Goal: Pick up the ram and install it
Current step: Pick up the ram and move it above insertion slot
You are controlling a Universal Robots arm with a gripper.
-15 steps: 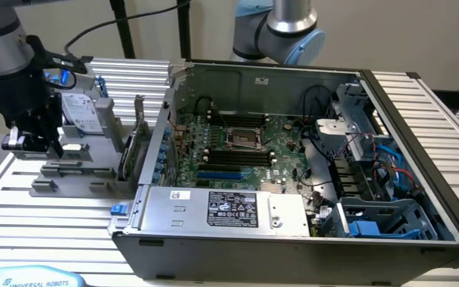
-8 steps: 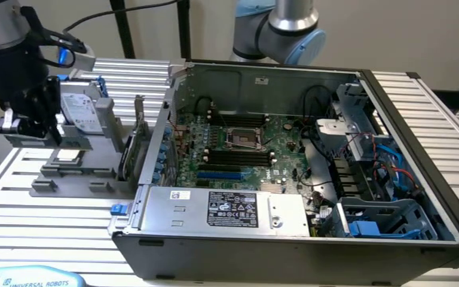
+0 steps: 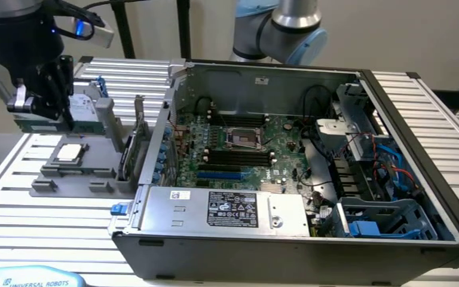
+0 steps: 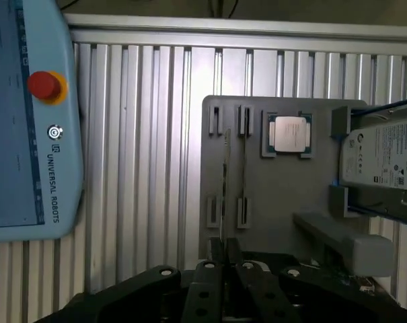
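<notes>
The ram point(image 4: 225, 188) is a thin green stick, seen edge-on in the wrist view as it runs out from between my fingers over the grey holder point(image 4: 277, 202). My gripper point(image 4: 225, 252) is shut on it near its middle. In the exterior view the gripper point(image 3: 40, 115) hangs at the far left above the holder point(image 3: 78, 173), with the greenish ram point(image 3: 38, 125) just under its fingers. The open computer case point(image 3: 293, 239) lies to the exterior view's right, and its black memory slots point(image 3: 238, 156) sit on the green motherboard.
The holder also carries a processor chip point(image 4: 289, 132) and a hard drive point(image 4: 381, 158). An expansion card point(image 3: 138, 143) stands upright between the holder and the case. A teach pendant point(image 4: 21, 121) lies on the slatted table. A second arm point(image 3: 281, 30) stands behind the case.
</notes>
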